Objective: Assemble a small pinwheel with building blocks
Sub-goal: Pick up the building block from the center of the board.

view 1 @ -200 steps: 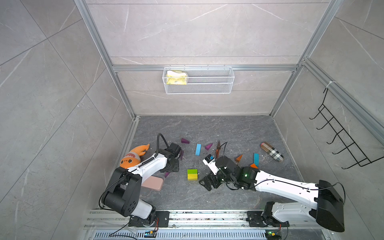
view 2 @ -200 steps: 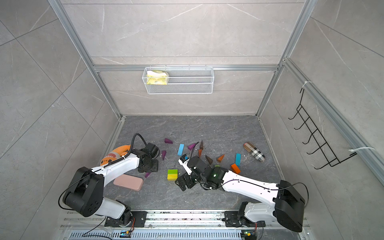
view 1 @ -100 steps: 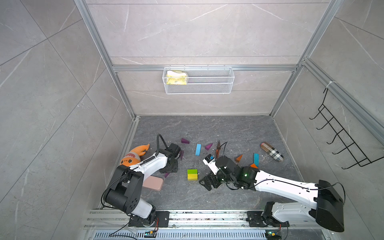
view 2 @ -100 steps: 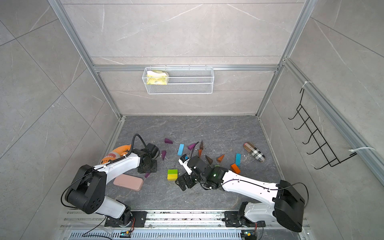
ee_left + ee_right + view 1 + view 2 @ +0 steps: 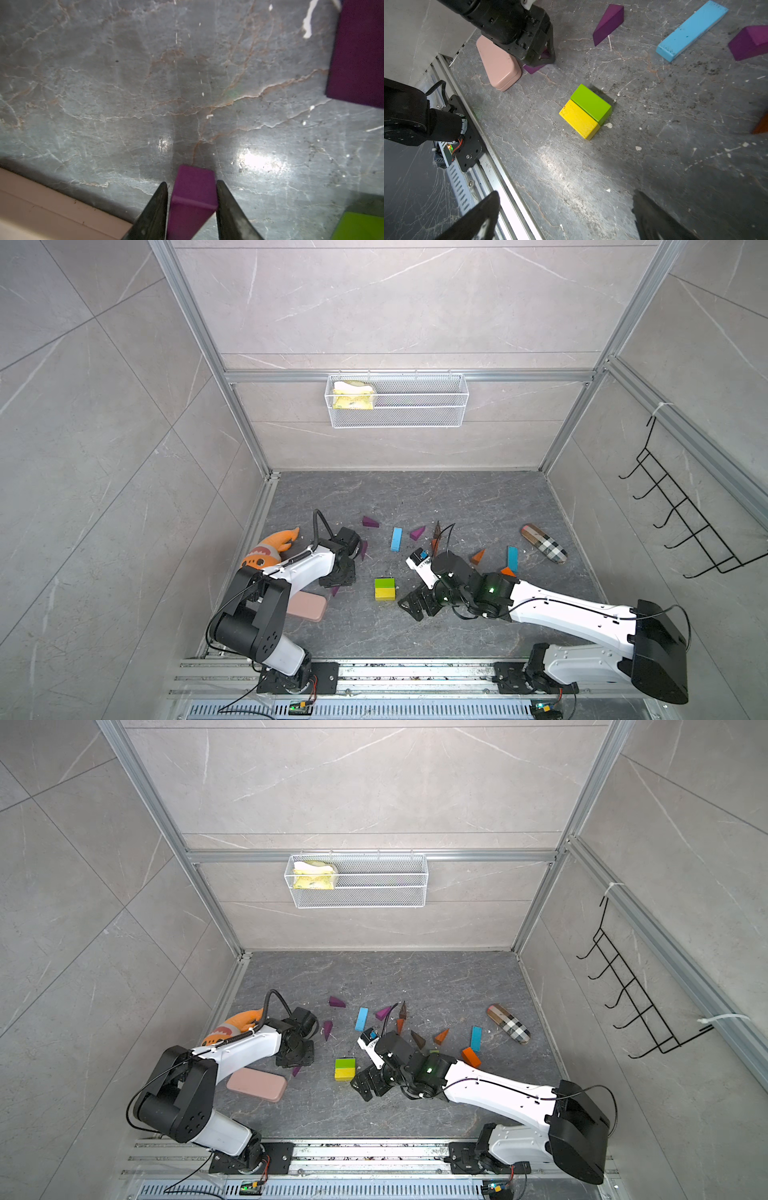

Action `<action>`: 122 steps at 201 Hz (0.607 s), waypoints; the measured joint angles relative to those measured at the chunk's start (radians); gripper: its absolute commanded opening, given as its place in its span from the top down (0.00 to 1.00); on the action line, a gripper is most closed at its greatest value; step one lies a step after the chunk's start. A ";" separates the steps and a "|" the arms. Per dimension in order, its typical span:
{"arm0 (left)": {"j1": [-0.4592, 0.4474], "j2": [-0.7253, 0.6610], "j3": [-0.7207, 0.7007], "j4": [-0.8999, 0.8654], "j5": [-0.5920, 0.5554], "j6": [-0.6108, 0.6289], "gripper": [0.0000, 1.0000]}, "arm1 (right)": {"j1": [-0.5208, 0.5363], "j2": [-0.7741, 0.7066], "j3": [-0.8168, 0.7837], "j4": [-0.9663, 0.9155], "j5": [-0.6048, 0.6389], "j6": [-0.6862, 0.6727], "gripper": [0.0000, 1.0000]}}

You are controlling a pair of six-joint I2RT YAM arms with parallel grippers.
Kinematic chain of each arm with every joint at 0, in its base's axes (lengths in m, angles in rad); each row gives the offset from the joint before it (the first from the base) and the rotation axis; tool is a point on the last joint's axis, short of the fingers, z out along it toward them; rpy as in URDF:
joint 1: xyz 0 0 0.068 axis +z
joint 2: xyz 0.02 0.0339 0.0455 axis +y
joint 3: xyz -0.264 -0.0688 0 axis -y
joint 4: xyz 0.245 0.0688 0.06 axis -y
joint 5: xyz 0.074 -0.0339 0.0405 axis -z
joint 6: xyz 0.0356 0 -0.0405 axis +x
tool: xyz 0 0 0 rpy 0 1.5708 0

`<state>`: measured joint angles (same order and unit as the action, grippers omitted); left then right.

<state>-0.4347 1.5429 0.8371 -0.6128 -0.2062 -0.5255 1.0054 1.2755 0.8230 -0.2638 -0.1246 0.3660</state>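
Left gripper (image 5: 191,182) first: its fingers (image 5: 158,207) sit tight either side of a purple wedge (image 5: 193,199) lying on the grey floor (image 5: 104,83), one touching and a sliver showing at the other, so I cannot tell if it's truly pinched. Right gripper (image 5: 566,193) hangs wide apart and empty near the green brick (image 5: 589,104) and yellow brick (image 5: 579,118), butted together. The danger, I'd say: those sloped faces could squirt the wedge out or twist it into the pink case (image 5: 498,62) just beside.
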 measured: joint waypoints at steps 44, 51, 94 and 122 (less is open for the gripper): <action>0.002 0.006 0.000 0.017 0.003 -0.014 0.75 | 0.000 0.000 0.000 0.000 0.000 0.000 0.00; 0.002 0.006 0.000 0.019 0.004 -0.023 0.79 | 0.000 0.000 0.000 0.000 0.000 0.000 0.00; -0.005 0.001 -0.009 0.059 0.008 -0.106 0.83 | -0.009 -0.008 -0.002 -0.001 0.005 0.000 0.00; -0.044 -0.055 -0.055 0.101 0.000 -0.203 0.84 | -0.046 -0.058 -0.023 -0.011 0.008 0.001 0.00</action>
<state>-0.4789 1.4879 0.7818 -0.5121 -0.2066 -0.7288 0.9592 1.2171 0.7998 -0.2745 -0.1165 0.3668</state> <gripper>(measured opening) 0.252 0.994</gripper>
